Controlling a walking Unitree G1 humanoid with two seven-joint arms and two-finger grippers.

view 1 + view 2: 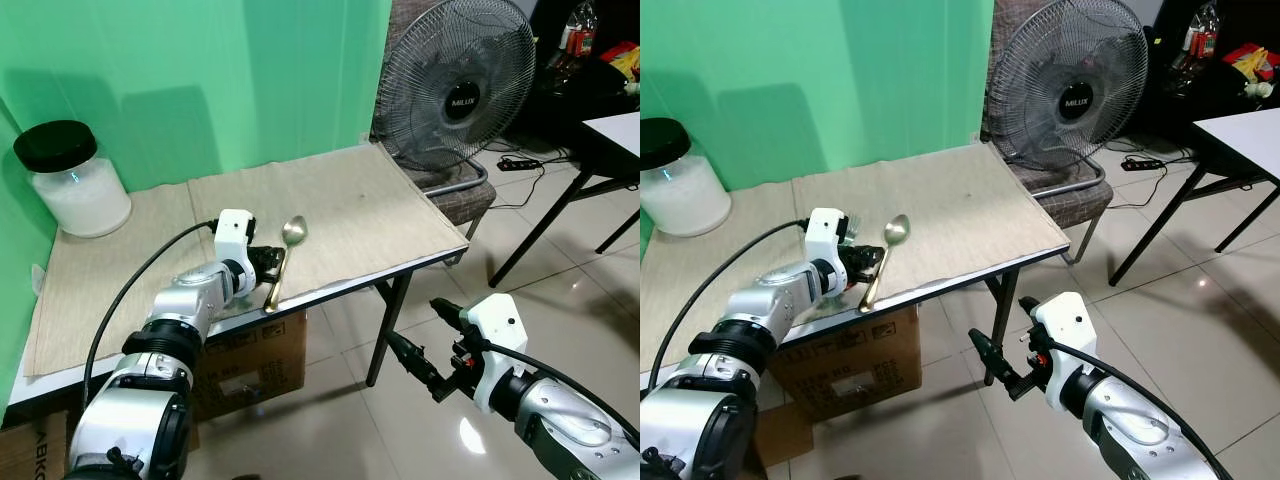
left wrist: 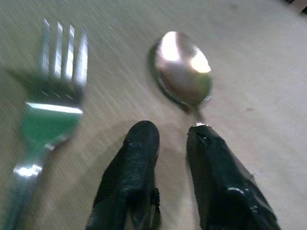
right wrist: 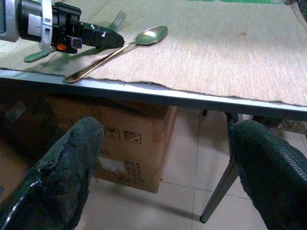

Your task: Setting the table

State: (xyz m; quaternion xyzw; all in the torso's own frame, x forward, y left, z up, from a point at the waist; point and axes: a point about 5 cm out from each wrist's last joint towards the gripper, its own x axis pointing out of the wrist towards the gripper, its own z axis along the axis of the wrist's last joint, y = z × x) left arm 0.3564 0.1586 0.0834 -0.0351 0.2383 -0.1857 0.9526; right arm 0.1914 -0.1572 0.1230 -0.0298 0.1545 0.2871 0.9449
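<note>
A gold spoon (image 1: 284, 262) lies on the beige table mat (image 1: 350, 195), bowl pointing away from me and handle reaching the front edge. Beside it lies a fork (image 2: 52, 108) with a green handle. My left gripper (image 1: 264, 262) rests low on the mat between the two. Its fingers (image 2: 141, 143) stand slightly open with nothing between them, and the spoon's handle passes under one of them. My right gripper (image 1: 412, 322) hangs wide open above table height, over the floor in front of the table's right end.
A white jar with a black lid (image 1: 72, 180) stands at the table's back left. On a chair past the right end stands a large fan (image 1: 460, 85). A cardboard box (image 1: 262, 360) sits under the table. A white table (image 1: 615, 130) is at far right.
</note>
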